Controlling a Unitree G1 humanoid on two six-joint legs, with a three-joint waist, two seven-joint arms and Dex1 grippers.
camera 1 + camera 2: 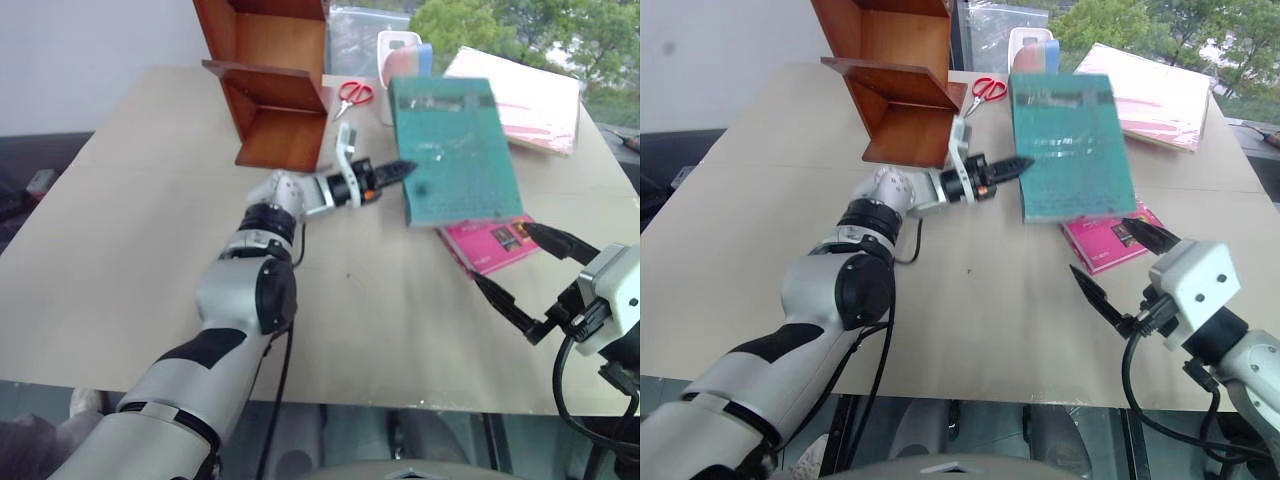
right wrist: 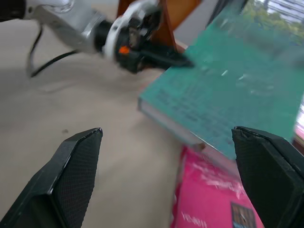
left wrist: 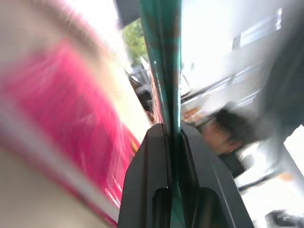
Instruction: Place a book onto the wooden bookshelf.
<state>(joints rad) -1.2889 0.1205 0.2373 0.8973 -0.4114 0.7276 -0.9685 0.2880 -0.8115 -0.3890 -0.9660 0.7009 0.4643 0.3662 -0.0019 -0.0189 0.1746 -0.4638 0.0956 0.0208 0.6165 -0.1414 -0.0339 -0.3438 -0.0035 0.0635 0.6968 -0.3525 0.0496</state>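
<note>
Teal book (image 1: 455, 150), left gripper (image 1: 398, 170) clamping its edge; right gripper (image 1: 530, 280) spread wide.

Book (image 1: 458, 150) right of wooden bookshelf (image 1: 270, 85); scissors (image 1: 353, 95) between; second book (image 1: 490, 242) under book's near corner.

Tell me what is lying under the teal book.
Under the raised book, gripped at its edge by the left gripper, a bright pink book lies on the table. The near part of it shows; the rest is covered by the teal cover.
</note>
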